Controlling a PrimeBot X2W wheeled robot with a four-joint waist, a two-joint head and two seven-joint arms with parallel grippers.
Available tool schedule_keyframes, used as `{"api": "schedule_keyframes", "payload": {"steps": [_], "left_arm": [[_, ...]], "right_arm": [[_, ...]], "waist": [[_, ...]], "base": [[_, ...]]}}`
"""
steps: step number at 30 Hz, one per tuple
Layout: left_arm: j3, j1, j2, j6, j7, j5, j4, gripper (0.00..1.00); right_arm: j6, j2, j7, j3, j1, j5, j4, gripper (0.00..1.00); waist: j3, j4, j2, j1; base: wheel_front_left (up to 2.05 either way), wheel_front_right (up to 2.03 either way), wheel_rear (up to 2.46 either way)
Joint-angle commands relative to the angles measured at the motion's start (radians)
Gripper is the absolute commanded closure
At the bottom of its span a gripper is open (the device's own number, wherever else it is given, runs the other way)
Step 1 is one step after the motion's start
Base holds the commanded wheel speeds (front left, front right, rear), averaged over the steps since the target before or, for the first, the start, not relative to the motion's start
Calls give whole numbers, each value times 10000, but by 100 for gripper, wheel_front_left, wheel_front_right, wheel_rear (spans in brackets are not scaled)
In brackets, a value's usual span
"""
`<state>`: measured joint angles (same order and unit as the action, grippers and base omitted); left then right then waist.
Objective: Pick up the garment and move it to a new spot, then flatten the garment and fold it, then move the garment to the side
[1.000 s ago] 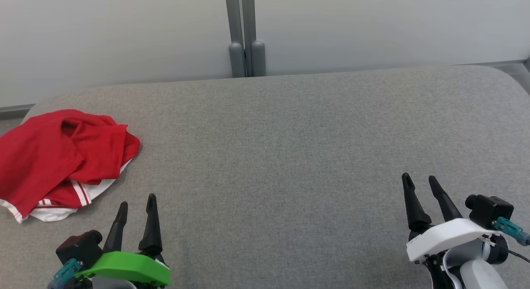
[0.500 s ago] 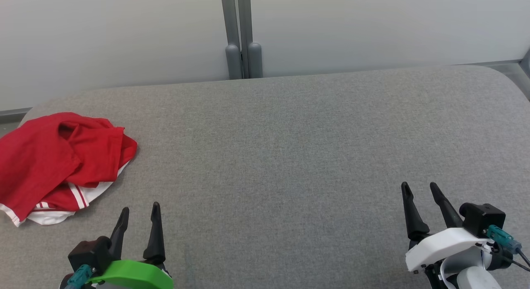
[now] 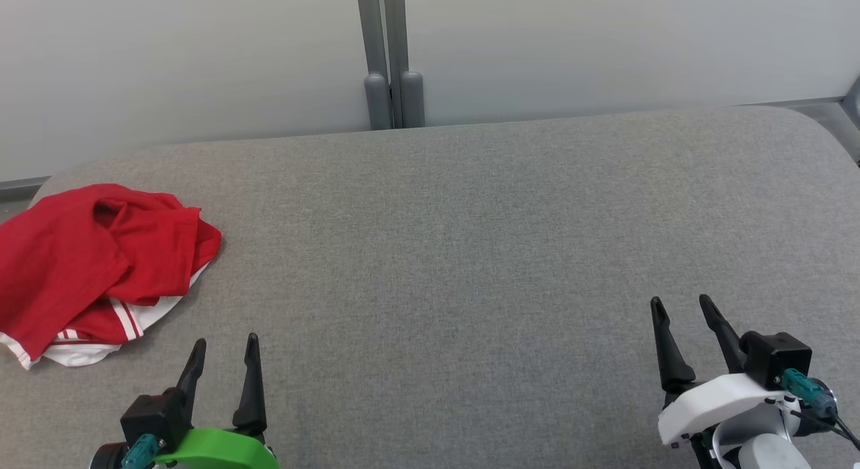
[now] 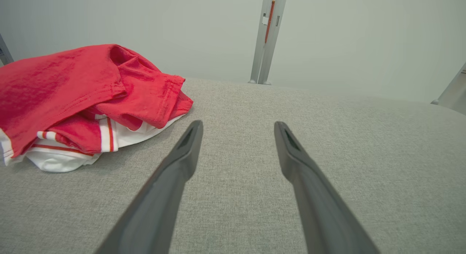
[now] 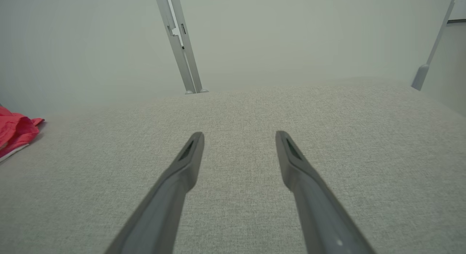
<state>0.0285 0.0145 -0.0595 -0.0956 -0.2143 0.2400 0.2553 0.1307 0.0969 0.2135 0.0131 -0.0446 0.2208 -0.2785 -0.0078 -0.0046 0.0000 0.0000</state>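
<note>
Crumpled red-and-white shirt (image 3: 94, 254) lies at left edge of worktop (image 3: 470, 220), ahead-left of left claw (image 3: 226, 339), the nearer arm. Right claw (image 3: 680, 300) well apart from it. Both claws wide, empty.

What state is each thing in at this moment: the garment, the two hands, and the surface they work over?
garment: crumpled in a red and white heap at the left end of the surface, unfolded, not held.
left hand: open, holding nothing, near the garment but clear of it.
right hand: open, holding nothing, far from the garment.
padded surface: grey, smooth, bare across its middle and right.
</note>
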Motion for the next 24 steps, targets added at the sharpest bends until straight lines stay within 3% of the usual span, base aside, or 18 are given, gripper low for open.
{"api": "schedule_keyframes", "payload": {"steps": [1,24], "left_arm": [[-48,62,-59,-46,-92,-170,24,0],[-315,-2,71,-275,-520,-1355,480,0]], "right_arm": [[0,1,110,-15,43,-208,-12,0],[-1,-35,530,-170,163,-1242,-448,0]], "waist": [[4,-4,0,0],[14,-25,0,0]], "base": [[0,0,0],[0,0,0]]}}
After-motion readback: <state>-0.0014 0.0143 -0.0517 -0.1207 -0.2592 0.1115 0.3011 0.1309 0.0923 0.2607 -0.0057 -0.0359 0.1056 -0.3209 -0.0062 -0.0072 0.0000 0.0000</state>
